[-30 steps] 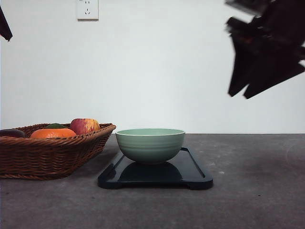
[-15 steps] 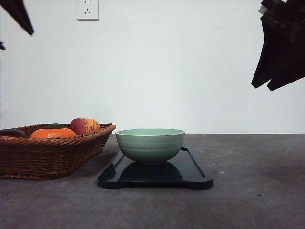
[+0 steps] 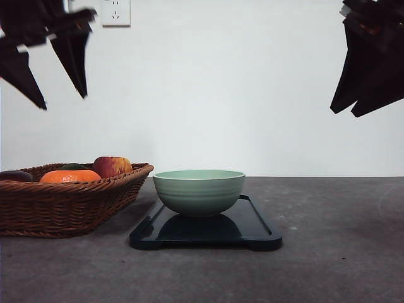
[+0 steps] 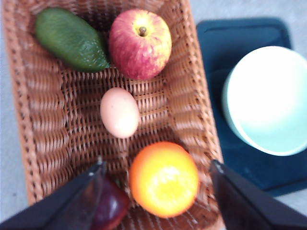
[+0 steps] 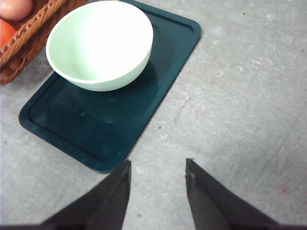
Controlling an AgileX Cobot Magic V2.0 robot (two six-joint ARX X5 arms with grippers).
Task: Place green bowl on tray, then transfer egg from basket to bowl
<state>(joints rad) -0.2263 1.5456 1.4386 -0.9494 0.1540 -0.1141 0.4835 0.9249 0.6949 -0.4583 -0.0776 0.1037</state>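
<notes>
The green bowl [image 3: 199, 191] stands upright and empty on the dark tray [image 3: 255, 230]. Left of them, the wicker basket [image 3: 69, 208] holds fruit. In the left wrist view the pale egg [image 4: 120, 112] lies on the floor of the basket [image 4: 201, 120], between an apple and an orange. My left gripper [image 3: 63, 101] hangs high above the basket, open [image 4: 158, 164], with nothing between its fingers. My right gripper [image 3: 344, 113] is raised at the upper right, also open [image 5: 158, 164] and empty. It looks down on the bowl [image 5: 98, 43] and the tray [image 5: 96, 124].
A red apple [image 4: 139, 43], a green avocado [image 4: 71, 40], an orange [image 4: 164, 178] and a dark purple fruit [image 4: 110, 208] share the basket with the egg. Bare grey table [image 3: 341, 252] stretches right of the tray. A wall socket [image 3: 115, 12] sits behind.
My left gripper has swung in from the upper left corner, rightward and lower, over the basket. The right gripper rose and drew back to the right, then held still.
</notes>
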